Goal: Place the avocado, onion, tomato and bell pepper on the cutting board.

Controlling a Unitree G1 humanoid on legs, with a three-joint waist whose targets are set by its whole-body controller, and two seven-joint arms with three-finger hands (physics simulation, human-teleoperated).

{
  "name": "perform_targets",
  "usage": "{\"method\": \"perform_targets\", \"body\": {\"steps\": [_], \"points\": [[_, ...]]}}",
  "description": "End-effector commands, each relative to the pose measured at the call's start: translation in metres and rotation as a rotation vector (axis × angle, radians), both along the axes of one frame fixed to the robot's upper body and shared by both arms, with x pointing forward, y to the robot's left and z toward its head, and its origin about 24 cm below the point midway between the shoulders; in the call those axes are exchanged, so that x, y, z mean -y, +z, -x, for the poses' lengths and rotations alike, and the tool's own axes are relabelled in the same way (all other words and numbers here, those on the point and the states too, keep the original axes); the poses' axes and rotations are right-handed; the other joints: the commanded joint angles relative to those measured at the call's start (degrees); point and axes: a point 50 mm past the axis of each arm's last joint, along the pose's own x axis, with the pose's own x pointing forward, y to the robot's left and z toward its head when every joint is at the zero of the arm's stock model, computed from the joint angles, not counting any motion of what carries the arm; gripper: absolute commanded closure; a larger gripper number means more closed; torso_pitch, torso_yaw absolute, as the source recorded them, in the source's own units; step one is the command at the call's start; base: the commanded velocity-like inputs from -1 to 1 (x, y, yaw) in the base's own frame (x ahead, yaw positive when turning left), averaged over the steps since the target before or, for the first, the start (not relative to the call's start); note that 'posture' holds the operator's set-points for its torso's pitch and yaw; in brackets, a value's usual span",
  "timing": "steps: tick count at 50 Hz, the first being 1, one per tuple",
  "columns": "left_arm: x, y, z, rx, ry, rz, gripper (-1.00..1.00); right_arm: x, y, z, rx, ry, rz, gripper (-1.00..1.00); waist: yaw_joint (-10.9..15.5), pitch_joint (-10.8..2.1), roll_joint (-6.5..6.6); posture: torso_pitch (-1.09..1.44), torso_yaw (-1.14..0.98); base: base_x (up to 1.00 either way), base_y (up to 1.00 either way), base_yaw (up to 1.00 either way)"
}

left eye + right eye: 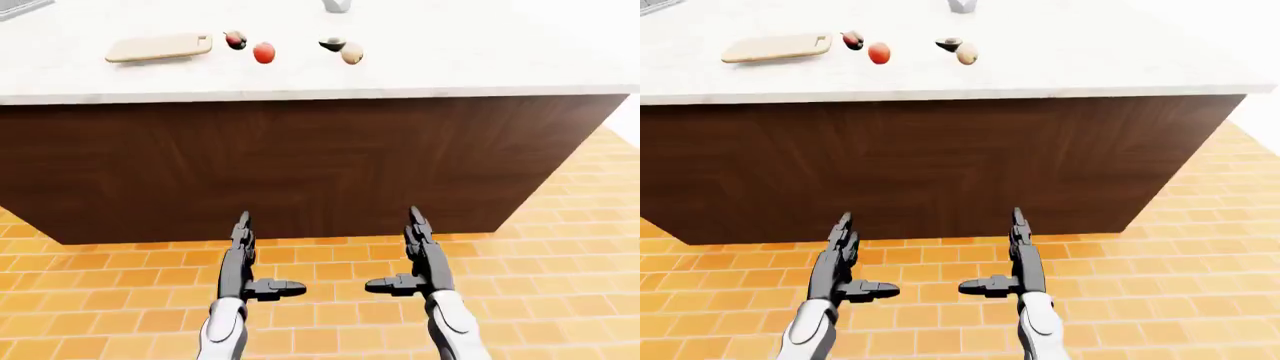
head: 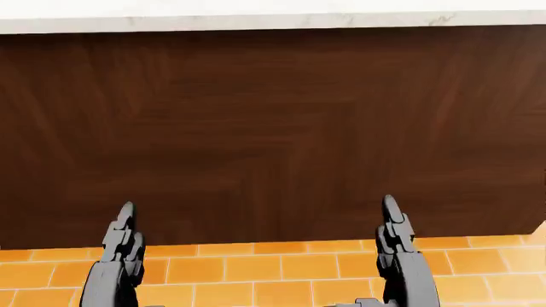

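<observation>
While both hands (image 1: 325, 285) were held open and empty over the floor, four vegetables (image 1: 290, 46) were seen beside the board (image 1: 160, 47); a low reach risked striking the bench (image 1: 300, 82) edge.

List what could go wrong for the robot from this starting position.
1. Both hands, left hand and right hand, hang open below the counter edge, so raising them carelessly could strike it.
2. The tomato and onion are round and may roll when touched.
3. The avocado touches the onion, so grasping one may shift the other.
</observation>
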Motion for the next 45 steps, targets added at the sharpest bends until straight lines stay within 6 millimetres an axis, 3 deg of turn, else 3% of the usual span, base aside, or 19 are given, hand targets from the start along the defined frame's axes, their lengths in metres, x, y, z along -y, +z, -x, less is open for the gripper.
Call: {"method": "perform_targets", "body": {"steps": [1, 3, 4, 5, 7, 8, 17, 26, 27, 28, 29, 32, 36, 37, 39, 41, 45], "points": [[-0.002, 0.049, -0.014, 0.192, -0.012, -0.018, -1.0, -0.005, 0.056, -0.013, 0.205, 0.02, 0.012, -1.0, -0.1, -0.05, -0.45, 0.0, 0.0, 0.0, 0.0, 0.0], [-0.002, 0.059, -0.015, 0.204, -0.01, -0.034, -1.0, -0.009, 0.07, -0.016, 0.233, 0.029, 0.009, -1.0, 0.6, -3.8, -0.11, 0.0, 0.0, 0.0, 0.0, 0.0], [-0.002, 0.061, -0.016, 0.207, -0.009, -0.038, -1.0, -0.01, 0.077, -0.017, 0.251, 0.042, 0.019, -1.0, 0.6, -2.11, -0.06, 0.0, 0.0, 0.0, 0.0, 0.0], [-0.002, 0.064, -0.016, 0.21, -0.012, -0.048, -1.0, -0.012, 0.079, -0.017, 0.253, 0.044, 0.009, -1.0, 0.3, -1.35, -0.39, 0.0, 0.0, 0.0, 0.0, 0.0], [-0.002, 0.075, -0.017, 0.223, -0.018, -0.061, -1.0, -0.014, 0.09, -0.018, 0.276, 0.056, 0.015, -1.0, 0.4, -3.95, -0.31, 0.0, 0.0, 0.0, 0.0, 0.0], [-0.002, 0.08, -0.018, 0.229, -0.015, -0.071, -1.0, -0.014, 0.094, -0.018, 0.286, 0.061, 0.019, -1.0, 0.4, -4.29, -0.28, 0.0, 0.0, 0.0, 0.0, 0.0], [-0.003, 0.122, -0.035, 0.297, -0.038, -0.126, -1.0, -0.013, 0.136, -0.026, 0.382, 0.055, 0.022, -1.0, 0.6, -5.2, -0.03, 0.0, 0.0, 0.0, 0.0, 0.0], [-0.006, 0.194, -0.061, 0.436, -0.032, -0.151, -1.0, -0.018, 0.2, -0.041, 0.528, 0.088, 0.026, -1.0, 0.4, -5.26, 0.03, 0.0, 0.0, 0.0, 0.0, 0.0], [-0.007, 0.199, -0.062, 0.445, -0.033, -0.165, -1.0, -0.02, 0.204, -0.042, 0.541, 0.097, 0.025, -1.0, 0.4, -6.31, 0.35, 0.0, 0.0, 0.06, 0.0, 0.0], [-0.008, 0.206, -0.064, 0.458, -0.026, -0.161, -1.0, -0.02, 0.208, -0.043, 0.552, 0.099, 0.023, -1.0, 0.5, -5.8, 0.51, 0.0, 0.0, 0.22, 0.0, 0.0], [-0.008, 0.211, -0.065, 0.471, -0.021, -0.165, -1.0, -0.02, 0.214, -0.044, 0.56, 0.097, 0.022, -1.0, 0.4, -4.27, 0.59, 0.0, 0.0, 0.27, 0.0, 0.0], [-0.009, 0.224, -0.063, 0.496, -0.007, -0.178, -1.0, -0.019, 0.223, -0.041, 0.589, 0.089, 0.018, -1.0, 0.4, -2.48, 0.12, 0.0, 0.0, 0.39, 0.0, 0.0], [-0.008, 0.234, -0.053, 0.518, -0.01, -0.187, -1.0, -0.019, 0.236, -0.032, 0.608, 0.091, 0.015, -1.0, 0.5, -1.94, -2.34, 0.0, 0.0, 0.42, 0.0, 0.0], [-0.008, 0.236, -0.052, 0.52, -0.013, -0.189, -1.0, -0.018, 0.238, -0.032, 0.613, 0.088, 0.012, -1.0, 0.2, -2.14, -1.19, 0.0, 0.0, 0.41, 0.0, 0.0], [-0.008, 0.237, -0.051, 0.524, -0.012, -0.188, -1.0, -0.022, 0.23, -0.032, 0.615, 0.101, 0.017, -1.0, 0.4, -2.19, -1.98, 0.0, 0.0, 0.42, 0.0, 0.0], [-0.009, 0.237, -0.051, 0.525, -0.01, -0.193, -1.0, -0.023, 0.237, -0.031, 0.619, 0.106, 0.017, -1.0, 0.4, -2.64, -1.64, 0.0, 0.0, 0.42, 0.0, 0.0], [-0.012, 0.24, -0.05, 0.53, 0.001, -0.204, -1.0, -0.025, 0.232, -0.032, 0.623, 0.116, 0.011, -1.0, -0.2, -2.06, 0.61, 0.0, 0.0, 0.42, 0.0, 0.0]]}}
